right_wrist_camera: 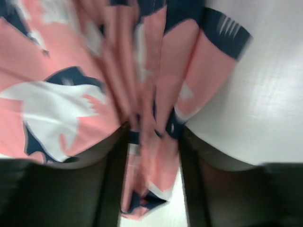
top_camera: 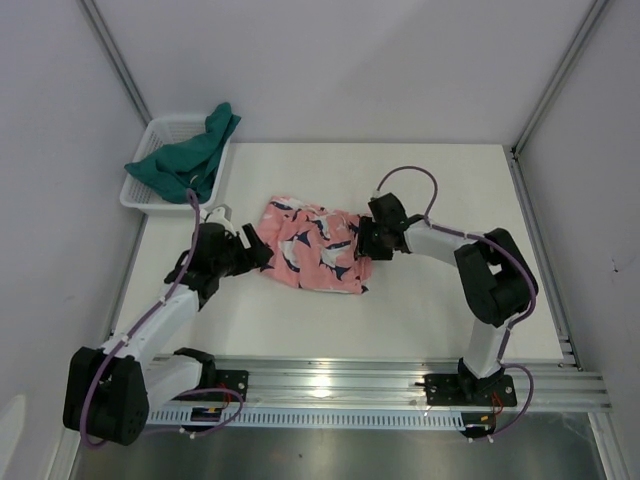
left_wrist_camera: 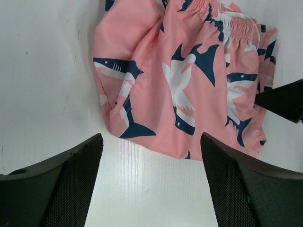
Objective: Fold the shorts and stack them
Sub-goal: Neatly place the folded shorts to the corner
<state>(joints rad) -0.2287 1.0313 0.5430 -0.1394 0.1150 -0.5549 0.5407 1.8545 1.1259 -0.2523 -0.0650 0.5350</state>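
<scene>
Salmon-pink shark-print fabric shorts [left_wrist_camera: 180,71] lie just ahead of left pincer [left_wrist_camera: 151,146], jaws wide, empty. Right pincer [right_wrist_camera: 150,142] half-closed, a pleat bunched between its fingers [right_wrist_camera: 106,189]; clamped or not, I cannot tell. I'd confirm that hold, then pinch the near hem squarely before folding.

We can read no text, label, brand name, number or sign in any of the three views. The only marking we see is the navy-and-white shark print on the salmon-pink shorts [top_camera: 312,250], which is a pattern and not lettering.
</scene>
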